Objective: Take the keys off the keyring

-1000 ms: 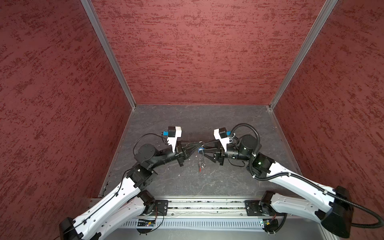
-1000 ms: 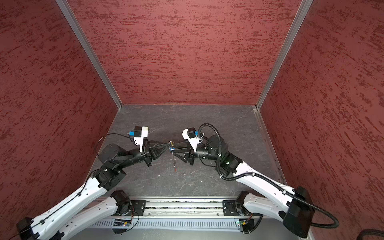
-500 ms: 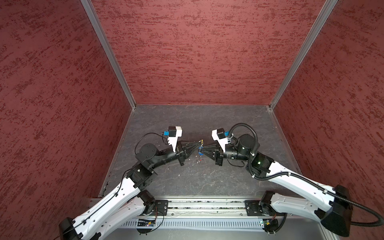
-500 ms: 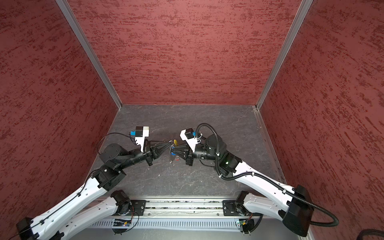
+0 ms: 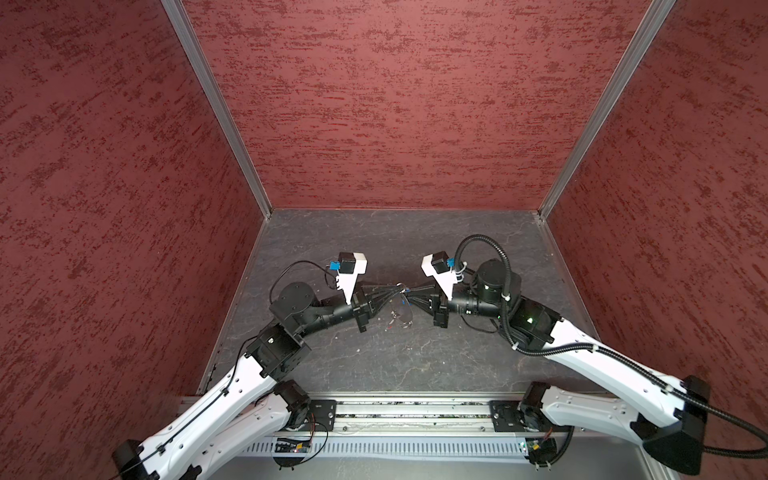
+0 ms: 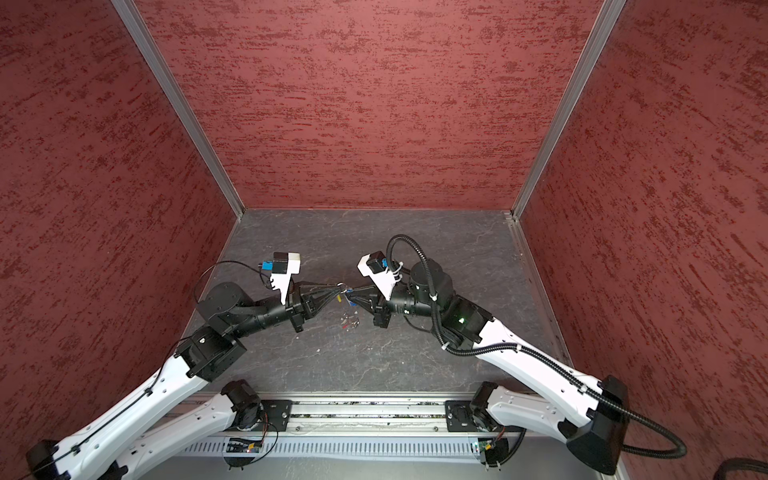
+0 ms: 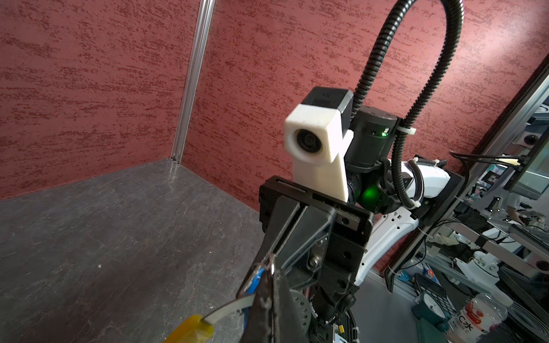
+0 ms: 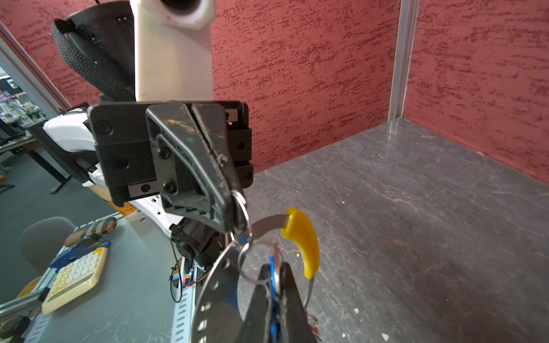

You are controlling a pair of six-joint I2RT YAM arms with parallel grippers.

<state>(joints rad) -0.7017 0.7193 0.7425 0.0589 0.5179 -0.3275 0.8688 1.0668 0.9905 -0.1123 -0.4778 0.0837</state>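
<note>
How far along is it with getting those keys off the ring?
Nothing looks finished. In hand: the left gripper pinches a small ring, the right gripper is shut on the blue key, the keyring hanging between them above the table. Left: the blue key looks linked to the keyring; whether the red key lower down is free, I cannot tell.

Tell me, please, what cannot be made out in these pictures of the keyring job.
- The blue tag: right wrist view, mostly hidden between the right gripper's fingers; its key is unseen.
- The red tag: behind a finger and cut by the frame edge there; in both top views too small to tell whether it hangs on the keyring or lies on the table.
</note>
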